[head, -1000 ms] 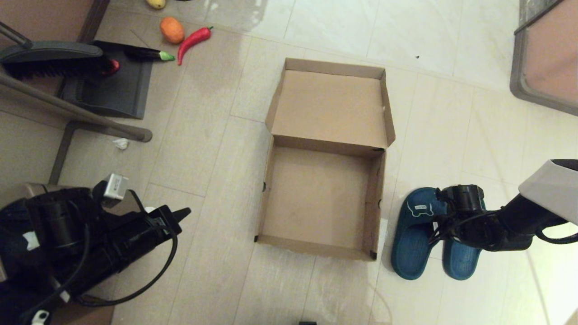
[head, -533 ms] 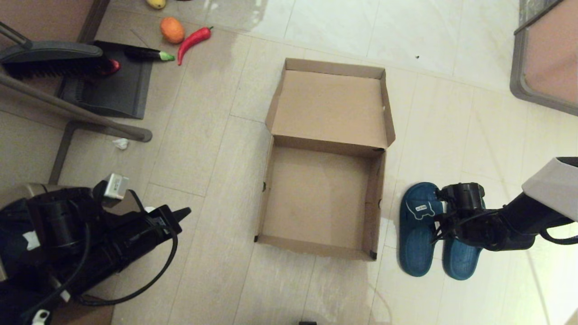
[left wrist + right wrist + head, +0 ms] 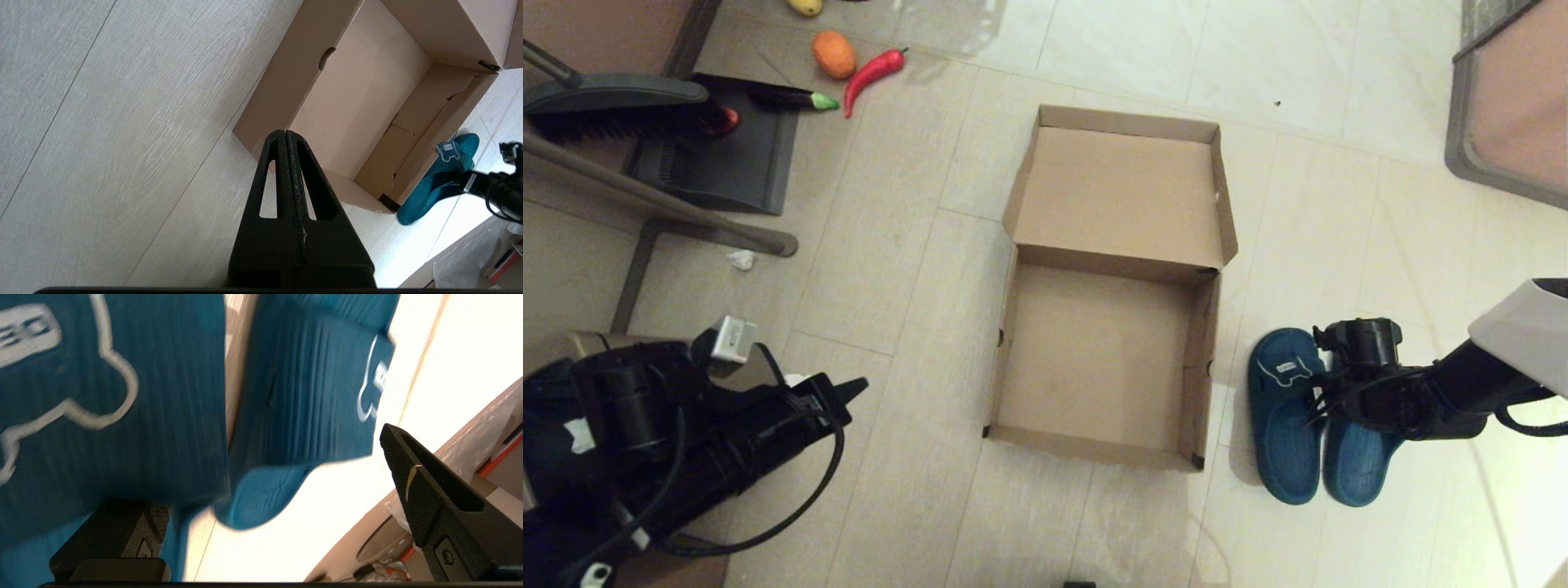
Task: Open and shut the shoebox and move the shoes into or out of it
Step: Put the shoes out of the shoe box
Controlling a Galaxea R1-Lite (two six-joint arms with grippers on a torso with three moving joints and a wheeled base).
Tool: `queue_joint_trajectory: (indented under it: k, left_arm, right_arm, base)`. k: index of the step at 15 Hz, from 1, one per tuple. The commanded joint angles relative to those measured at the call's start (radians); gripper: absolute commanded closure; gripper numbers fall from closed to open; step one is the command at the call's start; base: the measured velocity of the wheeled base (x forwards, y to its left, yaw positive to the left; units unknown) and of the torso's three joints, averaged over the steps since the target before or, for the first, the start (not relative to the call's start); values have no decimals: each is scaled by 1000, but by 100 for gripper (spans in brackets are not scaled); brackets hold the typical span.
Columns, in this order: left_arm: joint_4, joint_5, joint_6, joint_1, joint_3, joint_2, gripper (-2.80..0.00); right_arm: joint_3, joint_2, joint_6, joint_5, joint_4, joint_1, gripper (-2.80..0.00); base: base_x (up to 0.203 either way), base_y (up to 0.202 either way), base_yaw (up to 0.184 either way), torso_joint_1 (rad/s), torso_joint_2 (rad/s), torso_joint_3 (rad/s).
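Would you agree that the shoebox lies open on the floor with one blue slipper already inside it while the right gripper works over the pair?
Not quite: the shoebox is open but empty. In the head view both shoes lie on the floor beside it, under the right gripper.

Right hand — over blurred shoes

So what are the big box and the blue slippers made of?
The shoebox looks like plain brown cardboard: matte, with thin folded walls and raw edges. The shoes look like soft foam or rubber, dark teal with a fine ribbed surface and a pale printed mark; the exact material is hard to tell.
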Motion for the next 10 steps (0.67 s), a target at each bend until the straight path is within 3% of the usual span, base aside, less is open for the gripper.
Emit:
queue_joint_trajectory:
  k: [1, 5, 10]
  left_arm:
    - [-6, 0, -1, 0, 1, -7, 0]
    - [-6, 0, -1, -2, -2, -6, 0]
    - [-6, 1, -4, -3, 2, -15, 0]
  right_arm:
    - [-15, 10, -2, -3, -7, -1, -280]
    - [89, -63, 1, -3, -7, -10, -280]
    - [107, -90, -7, -10, -7, -42, -280]
  base:
    - [0, 0, 0, 0, 0, 0]
    - [0, 0, 0, 0, 0, 0]
    - [0, 0, 0, 0, 0, 0]
